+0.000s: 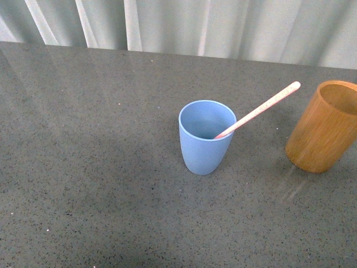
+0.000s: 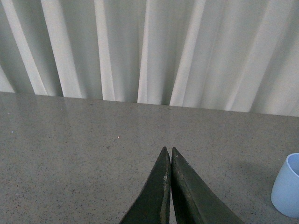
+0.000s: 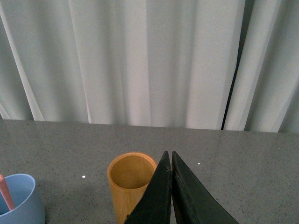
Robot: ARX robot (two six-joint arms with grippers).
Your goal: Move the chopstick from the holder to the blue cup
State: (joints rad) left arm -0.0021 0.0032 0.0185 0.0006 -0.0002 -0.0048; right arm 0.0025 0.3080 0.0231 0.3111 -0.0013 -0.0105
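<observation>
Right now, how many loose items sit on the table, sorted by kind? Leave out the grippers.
Cups: 1, the blue cup
Wooden holders: 1, the holder, which looks empty from the right wrist view
Chopsticks: 1, the chopstick, leaning in the blue cup
Total: 3

Only the grippers showed, each in its own wrist view. The left gripper (image 2: 168, 150) had two dark, almost black fingers tapering to sharp points, with faint pale scuffs along their inner edges. The right gripper (image 3: 169, 154) looked the same: matte dark, wedge-shaped fingers with plain, unmarked surfaces.
</observation>
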